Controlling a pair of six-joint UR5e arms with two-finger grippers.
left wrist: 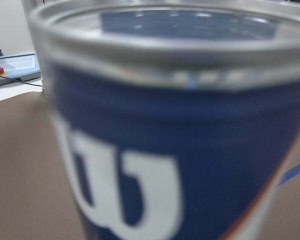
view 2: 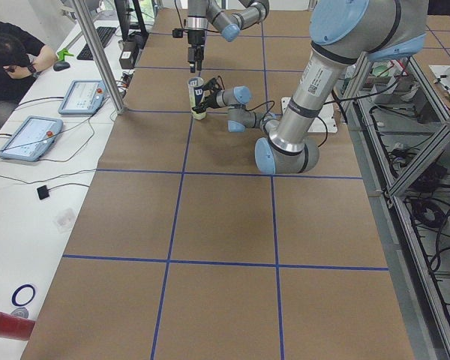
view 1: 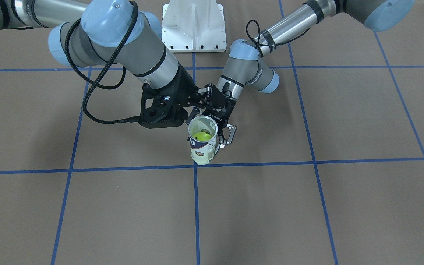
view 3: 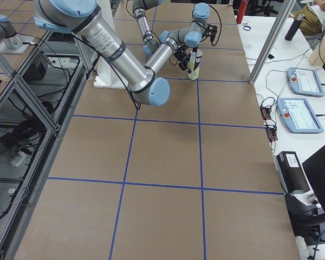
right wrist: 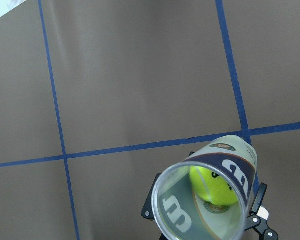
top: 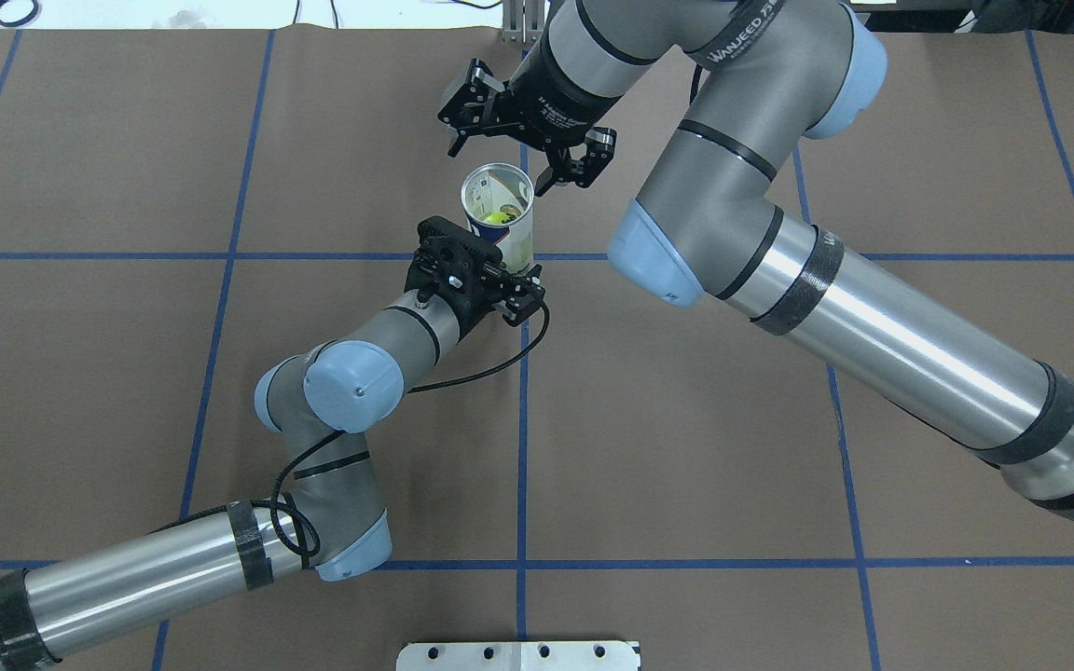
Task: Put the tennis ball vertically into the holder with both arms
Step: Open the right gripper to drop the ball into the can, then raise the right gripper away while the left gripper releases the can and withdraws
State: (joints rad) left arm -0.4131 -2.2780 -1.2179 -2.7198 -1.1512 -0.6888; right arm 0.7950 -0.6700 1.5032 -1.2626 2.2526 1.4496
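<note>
Tennis ball (view 1: 202, 136) inside upright holder (view 1: 203, 150)

Holder (top: 500, 233): stands up on the table (top: 779, 419), right between the jaws of the left gripper (top: 511, 280), one jaw on each side of its lower part.
Ball (right wrist: 215, 185): down inside the holder, under the jaws of the right gripper (top: 518, 149).
Right gripper: above the holder's top, apart from it, its jaws spread wider than the holder.
Left gripper: on the robot's side of the holder, low by the table.
</note>
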